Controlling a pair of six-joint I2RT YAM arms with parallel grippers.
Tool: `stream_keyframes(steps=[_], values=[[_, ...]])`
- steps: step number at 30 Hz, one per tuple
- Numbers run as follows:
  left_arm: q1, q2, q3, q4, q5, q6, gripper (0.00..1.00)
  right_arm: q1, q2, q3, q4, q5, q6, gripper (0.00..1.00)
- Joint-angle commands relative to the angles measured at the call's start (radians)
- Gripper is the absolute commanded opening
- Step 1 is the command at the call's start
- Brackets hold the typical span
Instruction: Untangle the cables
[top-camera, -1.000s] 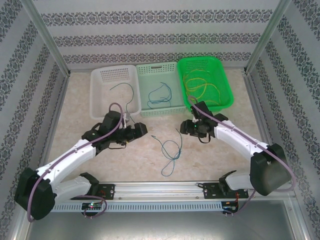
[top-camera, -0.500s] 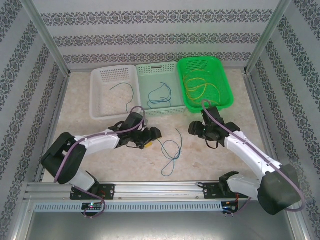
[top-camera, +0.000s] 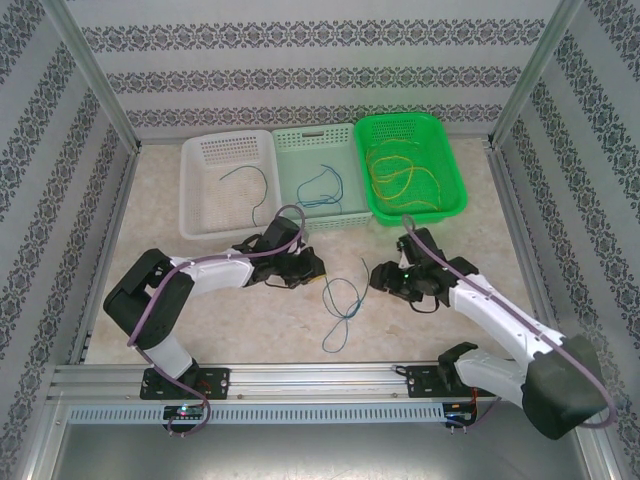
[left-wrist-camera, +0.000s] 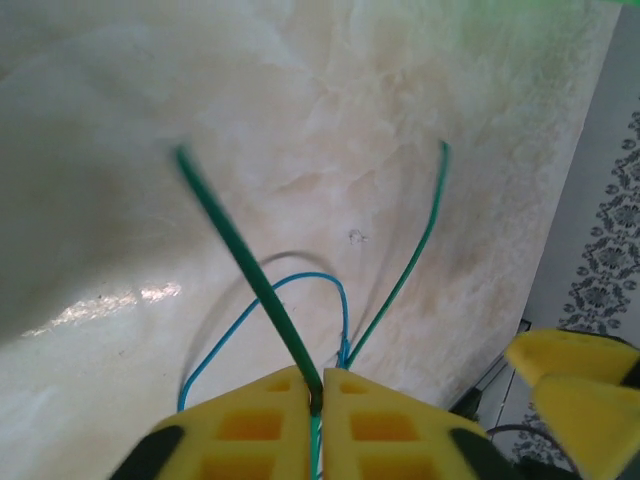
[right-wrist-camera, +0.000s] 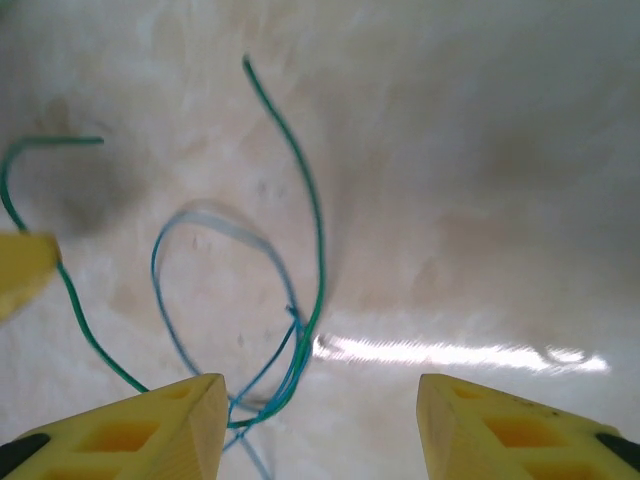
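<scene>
A dark green cable (top-camera: 352, 283) and a blue cable (top-camera: 338, 322) lie tangled on the table between my two grippers. My left gripper (top-camera: 312, 268) is at their left end; in the left wrist view its yellow jaws (left-wrist-camera: 318, 392) are shut on the green cable (left-wrist-camera: 255, 270), with the blue loop (left-wrist-camera: 300, 280) just beyond. My right gripper (top-camera: 377, 276) hovers at the right of the tangle, open (right-wrist-camera: 322, 395), with the green cable (right-wrist-camera: 316, 220) and blue loop (right-wrist-camera: 160, 260) ahead of its fingers. More cables lie in the baskets: blue (top-camera: 318, 188), dark (top-camera: 250, 185), yellow (top-camera: 400, 180).
Three baskets stand side by side at the back: white (top-camera: 205, 215), pale green (top-camera: 345, 215) and bright green (top-camera: 452, 170). Patterned walls and metal posts close in the table. A rail (top-camera: 320, 378) runs along the near edge.
My left gripper swung right to the tangle and shut on the green cable. My right gripper moved toward the near edge, narrowing slightly.
</scene>
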Motion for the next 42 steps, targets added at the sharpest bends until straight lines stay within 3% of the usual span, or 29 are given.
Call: stream_keyframes(steps=[1, 7, 15, 26, 42], values=[[-0.013, -0.01, 0.052, -0.067, -0.024, 0.086, 0.02, 0.046, 0.04, -0.008, 0.032, -0.126, 0.077, 0.54], [-0.02, -0.056, 0.109, -0.183, -0.089, 0.194, 0.0, 0.116, 0.152, 0.049, 0.088, -0.188, 0.126, 0.53], [-0.03, -0.064, 0.107, -0.18, -0.089, 0.217, 0.0, 0.155, 0.267, 0.072, 0.156, -0.204, 0.161, 0.52], [-0.037, -0.092, 0.098, -0.183, -0.111, 0.233, 0.0, 0.192, 0.434, 0.158, 0.202, -0.2, 0.168, 0.4], [-0.037, -0.108, 0.081, -0.177, -0.132, 0.232, 0.0, 0.196, 0.408, 0.163, 0.109, -0.182, 0.13, 0.41]])
